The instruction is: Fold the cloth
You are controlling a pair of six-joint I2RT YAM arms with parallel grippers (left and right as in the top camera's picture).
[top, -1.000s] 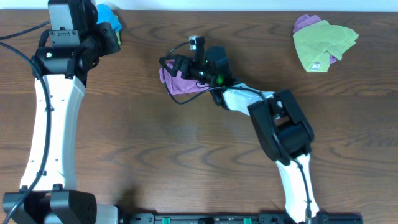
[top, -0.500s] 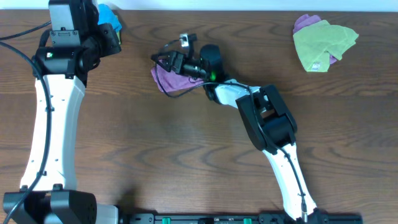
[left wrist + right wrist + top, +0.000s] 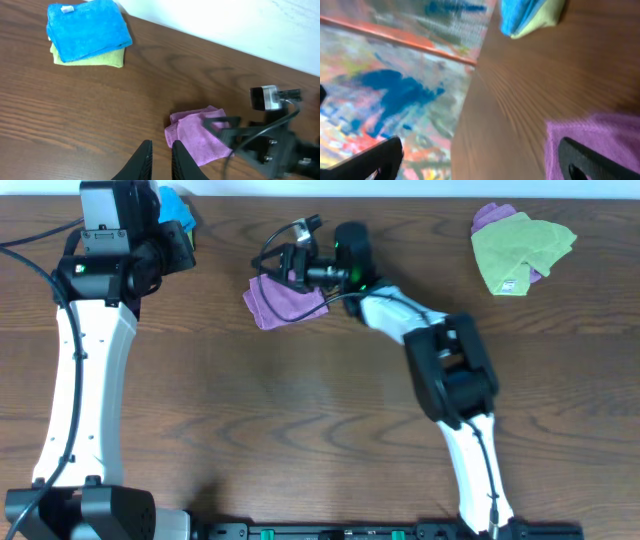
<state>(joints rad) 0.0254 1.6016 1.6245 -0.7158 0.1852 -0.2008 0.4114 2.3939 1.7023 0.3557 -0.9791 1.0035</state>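
My right gripper (image 3: 277,268): jaws wide apart over the cloth (image 3: 282,303)'s edge. Ahead of me, 1 blue cloth (image 3: 520,10) stacked on 1 green cloth (image 3: 544,21).

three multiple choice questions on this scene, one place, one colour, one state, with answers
1. Where does the blue cloth lie? A on a lime-green cloth B on bare table C under a purple cloth
2. What colour is the cloth by the right gripper? A orange B purple C white
3. How do the right gripper's jaws stand? A shut on the cloth B shut, empty C wide open
A, green edges show under the blue; B, purple in every view; C, fingers far apart in the right wrist view.
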